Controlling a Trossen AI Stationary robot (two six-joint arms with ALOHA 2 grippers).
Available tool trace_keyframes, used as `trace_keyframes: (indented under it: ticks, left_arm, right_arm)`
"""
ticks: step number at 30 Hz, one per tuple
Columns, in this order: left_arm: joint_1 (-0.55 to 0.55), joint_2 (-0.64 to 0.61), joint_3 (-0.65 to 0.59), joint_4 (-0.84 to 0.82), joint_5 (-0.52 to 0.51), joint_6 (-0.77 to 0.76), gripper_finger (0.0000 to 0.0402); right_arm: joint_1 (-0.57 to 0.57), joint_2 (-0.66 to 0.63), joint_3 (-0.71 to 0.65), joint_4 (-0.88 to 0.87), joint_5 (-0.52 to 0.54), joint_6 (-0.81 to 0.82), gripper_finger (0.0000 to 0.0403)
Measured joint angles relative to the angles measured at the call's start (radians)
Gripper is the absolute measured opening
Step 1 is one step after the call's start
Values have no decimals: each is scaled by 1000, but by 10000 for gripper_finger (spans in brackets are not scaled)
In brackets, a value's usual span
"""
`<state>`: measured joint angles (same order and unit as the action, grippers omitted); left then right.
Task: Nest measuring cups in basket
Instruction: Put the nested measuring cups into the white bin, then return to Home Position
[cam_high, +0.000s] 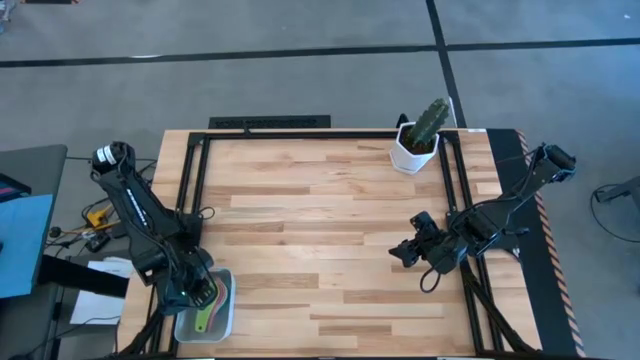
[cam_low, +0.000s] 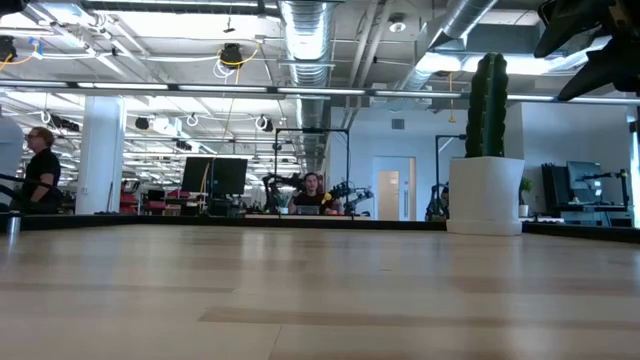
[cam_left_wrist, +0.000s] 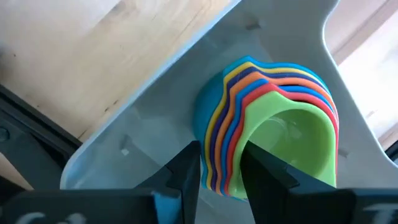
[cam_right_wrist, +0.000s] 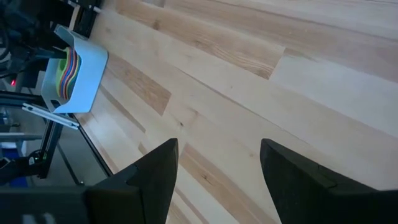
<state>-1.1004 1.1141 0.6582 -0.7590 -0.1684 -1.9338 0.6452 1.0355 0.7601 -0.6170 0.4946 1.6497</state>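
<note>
A: Where is the left gripper (cam_left_wrist: 221, 165)?

B: Down inside the pale white-grey shallow plastic basket (cam_high: 222, 318), which sits at the table's near left corner, its walls close on every side of the fingers. Its two dark fingers (cam_left_wrist: 186, 171) are opening across the rims of the nested stack of small plastic measuring cups (cam_left_wrist: 273, 134): one finger outside the stack, the other inside the green bowl on top.

A: And the stack itself?

B: Green innermost, then red-orange, blue, orange, purple, yellow and a teal shell outermost, as the left wrist view shows them. The stack lies in the basket right at the fingertips, with bare basket floor beside it and the basket's rounded wall just beyond.

A: How much room around that gripper?

B: Little. The table's near edge and left edge both run just past the basket, and black frame rails stand beside it.

A: The right gripper (cam_high: 405, 250)?

B: It hangs over bare planks of the light wooden table (cam_high: 320, 200) with its jaws spread, holding nothing. Open board stretches from it towards the basket (cam_right_wrist: 84, 71), well apart. Behind it, near the far edge, stands a green cactus in a white faceted pot (cam_high: 418, 140).
</note>
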Motion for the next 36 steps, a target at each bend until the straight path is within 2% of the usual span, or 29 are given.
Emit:
trace_keyframes:
  ticks: [5, 12, 18, 22, 26, 28, 31, 33, 36]
  left_arm:
    - [0, -1, 2, 16, 34, -6, 111]
    - [0, -2, 69, -51, 67, 12, 132]
    - [0, -30, 173, -181, 39, 78, 140]
    - [12, -73, 260, -304, -47, 152, 140]
    - [84, -130, 326, -353, -234, 323, 131]
    - [155, -158, 336, -342, -315, 438, 125]
    - [296, -191, 337, -305, -379, 650, 117]
    - [398, -200, 336, -239, -434, 833, 112]
    - [541, -205, 336, -32, -541, 1146, 100]
  right_arm:
    - [-7, 0, 0, -2, 0, -2, 250]
    - [-24, 0, 0, 21, 2, -69, 250]
    - [-54, 0, 0, 88, 2, -257, 248]
    - [-75, 0, 2, 194, 0, -419, 240]
    - [-107, 0, 15, 311, -1, -600, 228]
    - [-127, 0, 16, 383, -1, -711, 223]
    - [-161, 0, 17, 488, -9, -930, 216]
    - [-188, 0, 16, 543, -12, -1111, 211]
    - [-250, 0, 17, 622, -14, -1300, 200]
